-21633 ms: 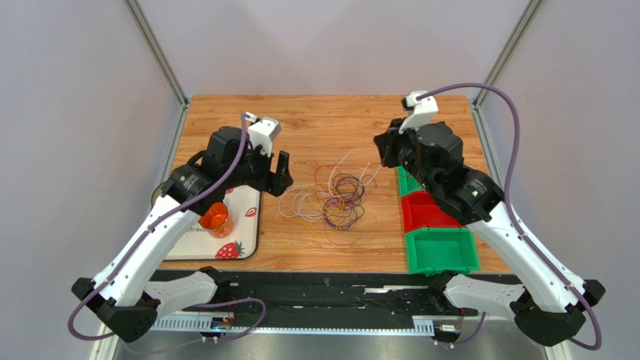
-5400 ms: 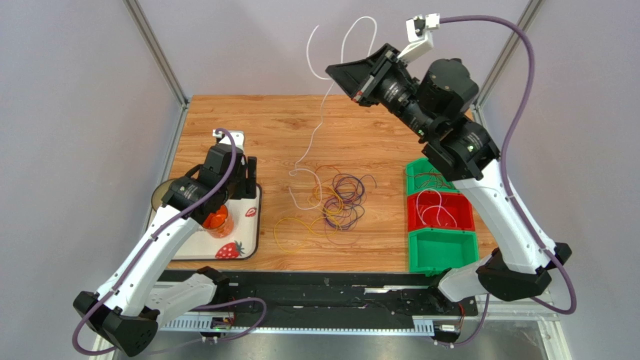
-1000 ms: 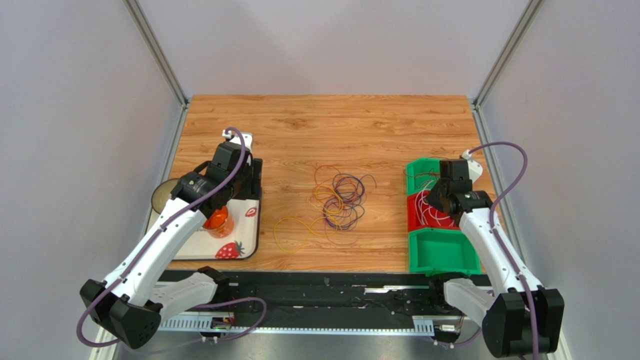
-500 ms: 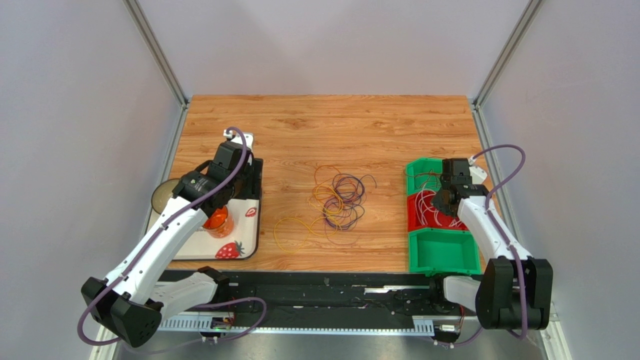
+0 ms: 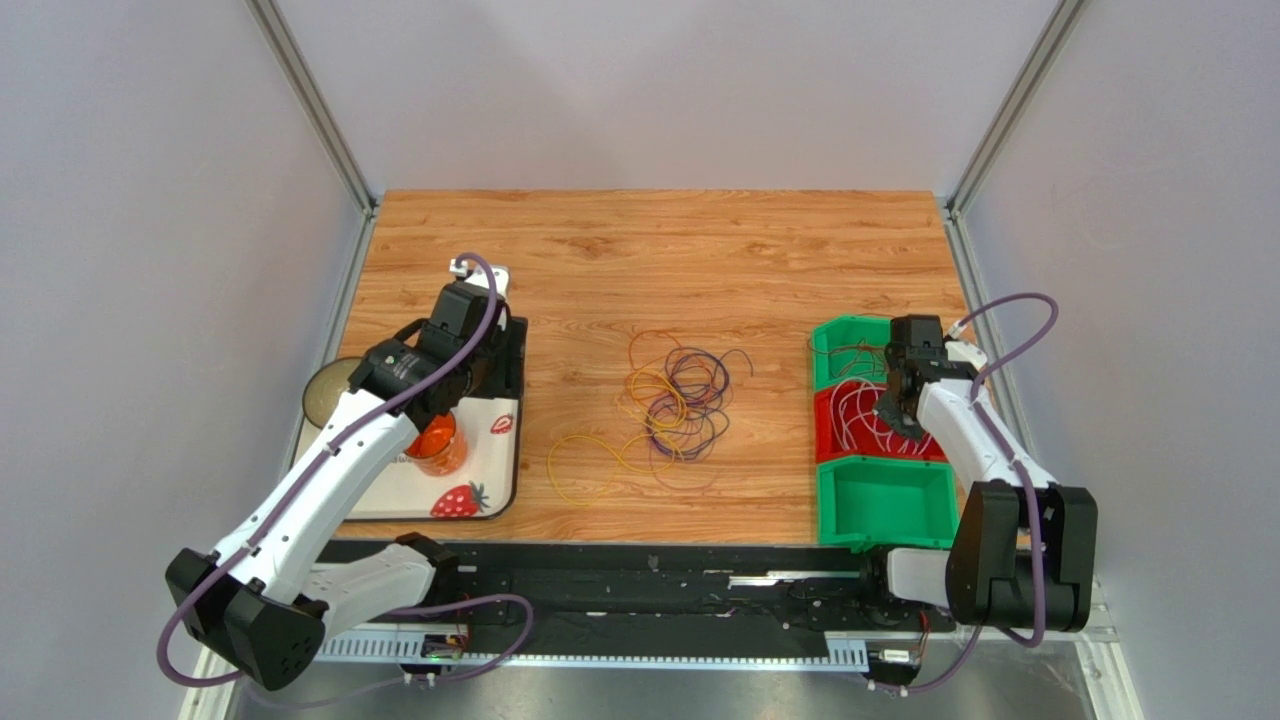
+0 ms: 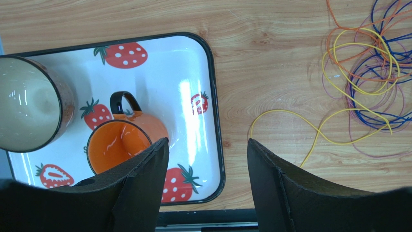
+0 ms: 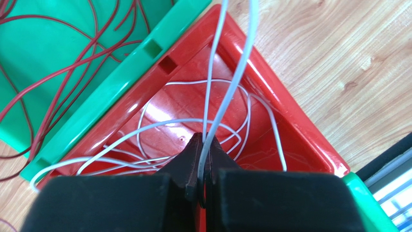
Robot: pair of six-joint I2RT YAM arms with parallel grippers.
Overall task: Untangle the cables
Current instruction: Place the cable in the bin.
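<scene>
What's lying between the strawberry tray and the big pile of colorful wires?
One loose yellow cable loop lies there, between the tray and the tangle of cables. The left wrist view shows it best.

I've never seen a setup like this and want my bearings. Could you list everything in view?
table: one, wooden, under everything
cables: one tangle, purple, orange, yellow, blue, table centre
tray: one, white with strawberries, left side
mug: one, orange, on tray
tumbler: one, brownish, tray's left edge
red bin: one, red, right side, between green bins
green bins: two, green, flanking red bin
white cable: count unclear, white, red bin
red cables: several, red, far green bin
left tool: one, black, open above tray edge
right tool: one, black, shut on white cable
</scene>
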